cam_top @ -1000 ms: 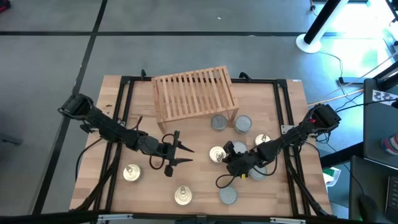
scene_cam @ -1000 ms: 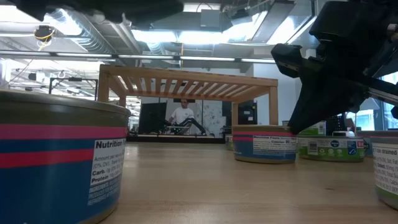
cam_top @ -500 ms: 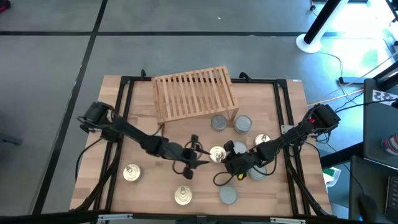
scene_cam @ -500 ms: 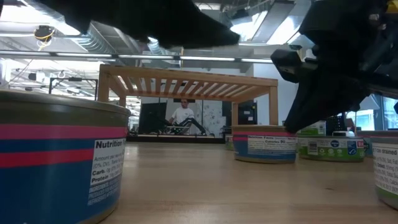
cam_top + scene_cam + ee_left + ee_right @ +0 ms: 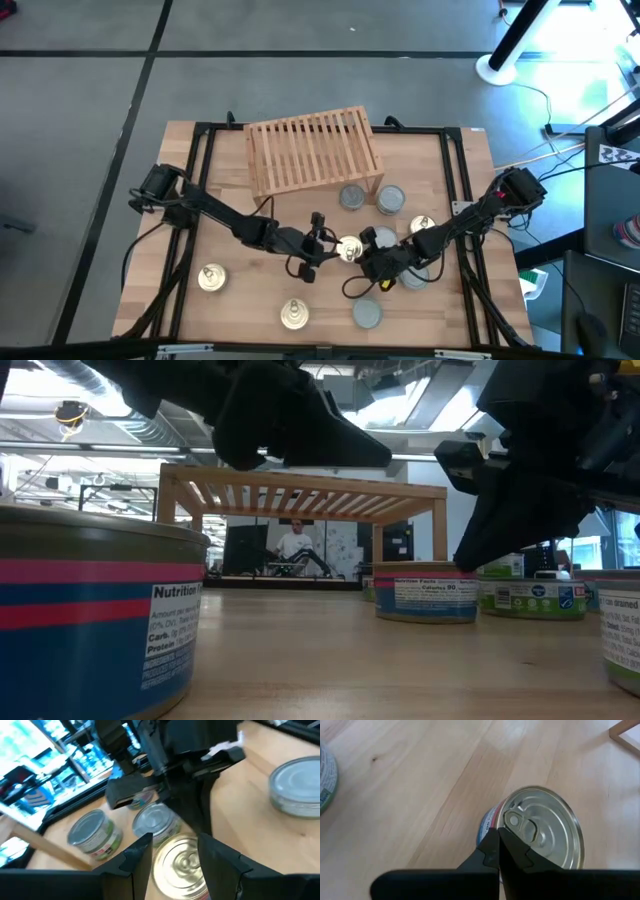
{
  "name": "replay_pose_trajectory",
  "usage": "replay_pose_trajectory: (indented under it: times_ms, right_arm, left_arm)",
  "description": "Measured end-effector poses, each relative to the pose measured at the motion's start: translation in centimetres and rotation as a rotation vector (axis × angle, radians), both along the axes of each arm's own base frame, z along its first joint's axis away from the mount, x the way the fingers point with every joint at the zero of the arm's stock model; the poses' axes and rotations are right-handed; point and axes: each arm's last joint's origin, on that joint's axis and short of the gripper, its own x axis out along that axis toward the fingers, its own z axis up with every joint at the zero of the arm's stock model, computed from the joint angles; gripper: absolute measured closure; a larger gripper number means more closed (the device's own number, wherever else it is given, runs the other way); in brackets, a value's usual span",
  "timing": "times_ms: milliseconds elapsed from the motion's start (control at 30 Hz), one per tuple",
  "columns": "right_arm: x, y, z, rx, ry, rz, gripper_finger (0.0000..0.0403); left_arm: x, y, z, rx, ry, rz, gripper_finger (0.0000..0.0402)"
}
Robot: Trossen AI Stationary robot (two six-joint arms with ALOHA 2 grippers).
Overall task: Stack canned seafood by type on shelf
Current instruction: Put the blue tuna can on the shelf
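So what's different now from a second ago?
The left claw has swung across the table from near the left-hand tins to the gold-topped tin in the middle, its fingers part open and still well above it, not yet gripping. The right claw, shut, stays at that same tin's other side. The tins and the slatted shelf haven't moved.

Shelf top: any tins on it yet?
Empty. The high view shows the shelf slats bare; the tins all sit on the table.
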Motion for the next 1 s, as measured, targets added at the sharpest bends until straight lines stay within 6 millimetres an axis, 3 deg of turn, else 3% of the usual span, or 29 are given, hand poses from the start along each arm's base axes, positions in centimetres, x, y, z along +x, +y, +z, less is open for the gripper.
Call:
replay_pose_trajectory:
  times_ms: [433,767,1000]
  right_arm:
    - [0.0,0.0,0.1,-0.003,-0.005,-0.004,0.0403]
    - [0.2,-0.2,0.1,0.04,-0.01,-0.055,0.0403]
    - [0.7,-0.5,0.5,0.082,-0.053,-0.086,0.0403]
  left_arm:
    - [-0.3,0.0,-0.4,-0.002,0.026,0.114,0.0128]
    - [-1.1,-0.1,-1.9,0.2,0.217,-0.047,0.0121]
    - [-0.8,-0.2,-3.3,0.297,0.257,-0.096,0.0121]
